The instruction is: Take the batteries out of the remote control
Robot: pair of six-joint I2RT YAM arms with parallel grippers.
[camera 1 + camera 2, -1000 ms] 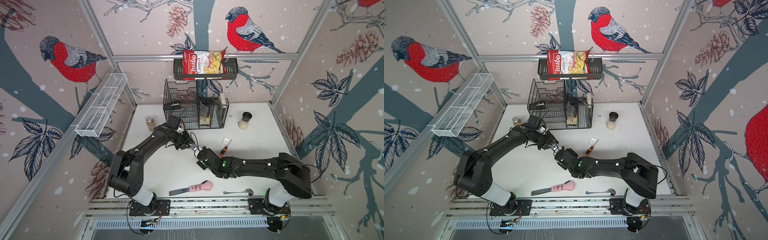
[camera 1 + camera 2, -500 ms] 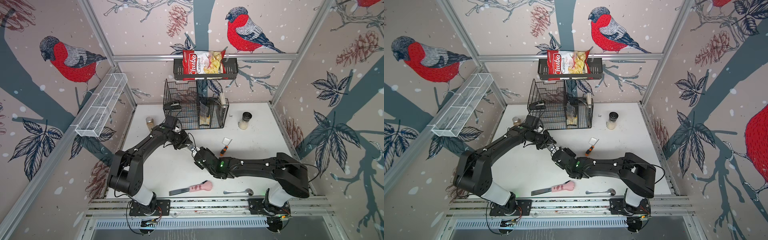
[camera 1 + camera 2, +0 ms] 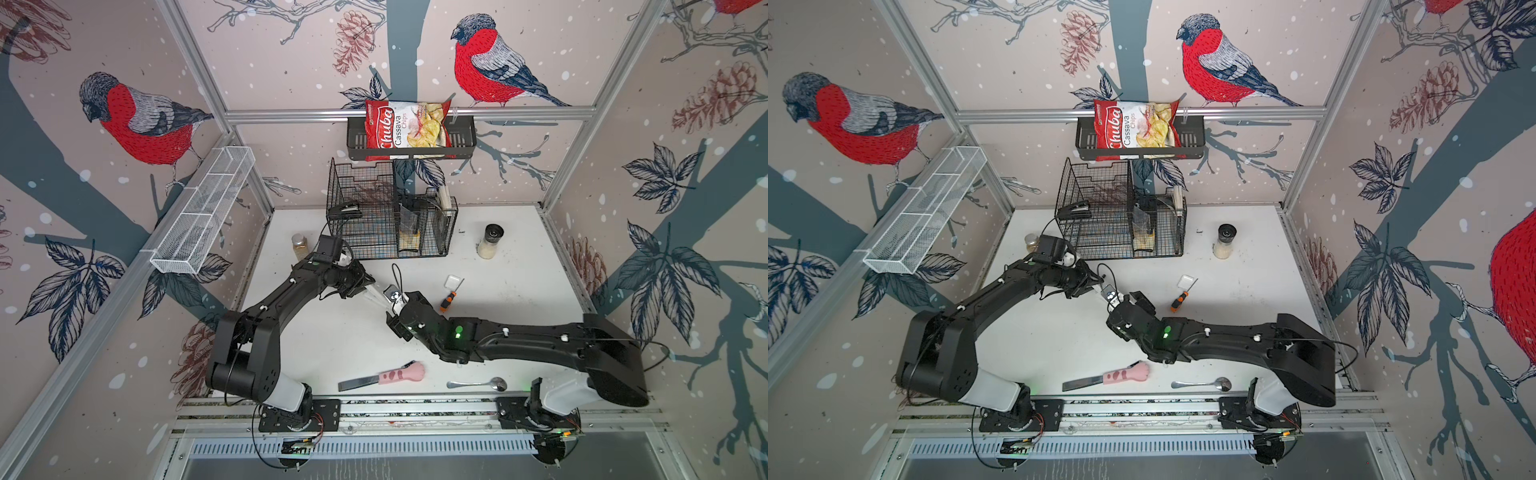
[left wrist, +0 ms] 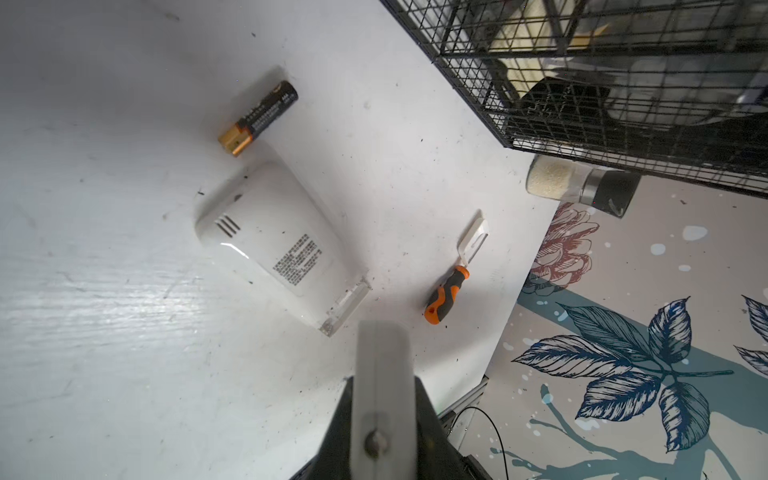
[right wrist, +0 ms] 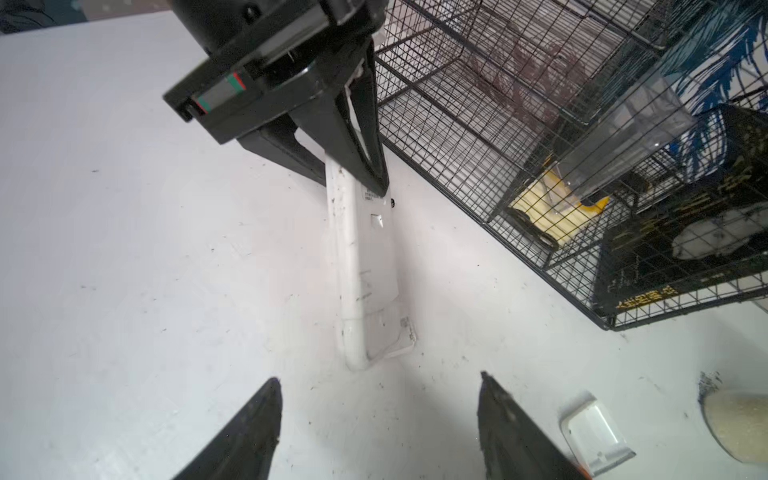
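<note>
The remote [image 4: 270,245] sits at the middle of the bench [image 3: 519,299], between the left hand [image 5: 349,178] and right hand [image 5: 379,377]. One battery [image 4: 258,118] lies on the bench just beside the remote's end nearest the left hand. Screwdriver [image 3: 448,300] and cover plate [image 3: 454,282] lie to its right. Wire cage [image 3: 390,224] stands behind; knife [image 3: 382,377] and spoon [image 3: 478,384] lie along the front edge.
</note>
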